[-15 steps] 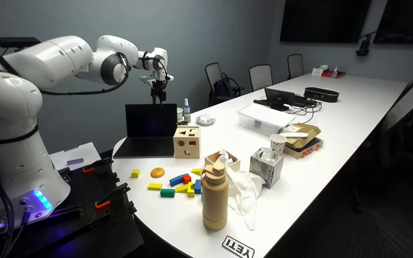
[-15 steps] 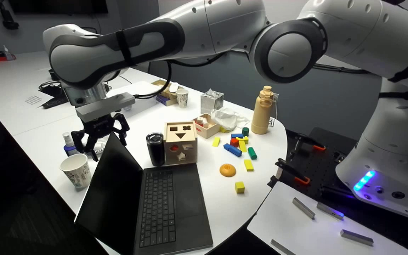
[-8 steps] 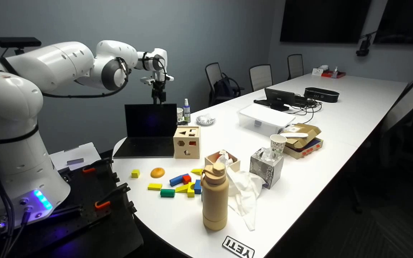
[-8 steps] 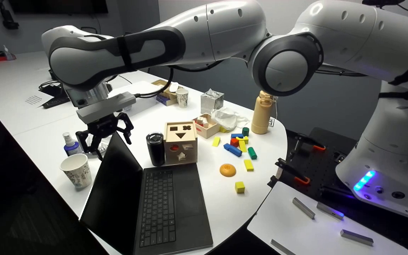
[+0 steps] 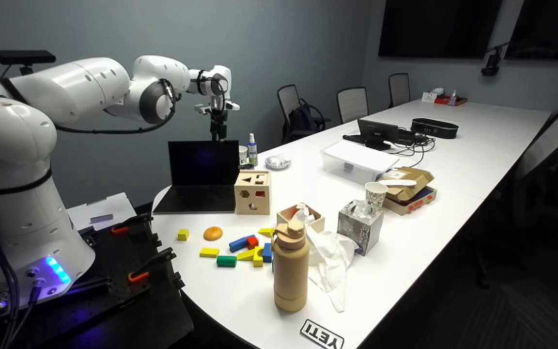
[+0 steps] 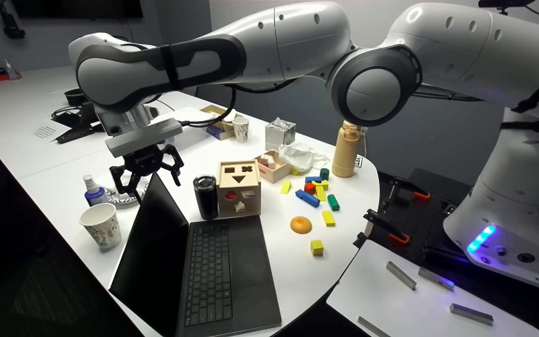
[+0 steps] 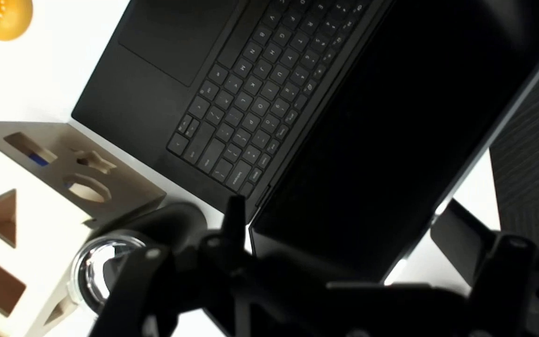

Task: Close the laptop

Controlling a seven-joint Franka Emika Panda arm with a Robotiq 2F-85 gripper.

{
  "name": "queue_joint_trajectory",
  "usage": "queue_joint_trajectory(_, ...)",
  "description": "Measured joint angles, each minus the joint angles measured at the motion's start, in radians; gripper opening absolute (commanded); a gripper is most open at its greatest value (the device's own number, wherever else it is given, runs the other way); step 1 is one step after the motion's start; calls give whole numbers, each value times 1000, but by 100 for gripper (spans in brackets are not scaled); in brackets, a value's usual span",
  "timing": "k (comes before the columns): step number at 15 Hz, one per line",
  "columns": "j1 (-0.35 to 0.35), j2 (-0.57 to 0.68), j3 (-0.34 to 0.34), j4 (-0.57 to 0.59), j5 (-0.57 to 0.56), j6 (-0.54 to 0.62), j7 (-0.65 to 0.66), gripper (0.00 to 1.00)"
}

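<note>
The thin black laptop (image 6: pixel 152 262) stands open on the table, its dark screen tilted back and its keyboard facing up. It also shows in an exterior view (image 5: pixel 204 163) and fills much of the wrist view (image 7: pixel 269 89). My gripper (image 6: pixel 157 189) is open at the upper corner of the lid, with one finger behind the lid and one on the screen side. It shows above the lid (image 5: pixel 218 135) too. In the wrist view, the fingers (image 7: pixel 344 220) are wide apart with the lid's corner between them. Whether the rear finger touches the lid is hidden.
A light wooden holed cube (image 6: pixel 239 187) and a black tumbler (image 6: pixel 205 196) stand against the laptop's side. A paper cup (image 6: pixel 101 225), a spray bottle (image 6: pixel 94 189) and a foil-like dish (image 6: pixel 127 199) are behind the lid. Coloured blocks (image 6: pixel 308 198) lie in front of the cube.
My gripper has shifted toward the keyboard side. The lid's top edge has tipped a little the same way. The base and other objects have not moved.
</note>
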Motion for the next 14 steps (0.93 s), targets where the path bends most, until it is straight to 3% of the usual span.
queue_joint_trajectory(7, -39, 10, 7, 1, 43, -34, 97, 100)
queue_joint_trajectory(14, -77, 19, 17, 12, 113, -143, 224, 100)
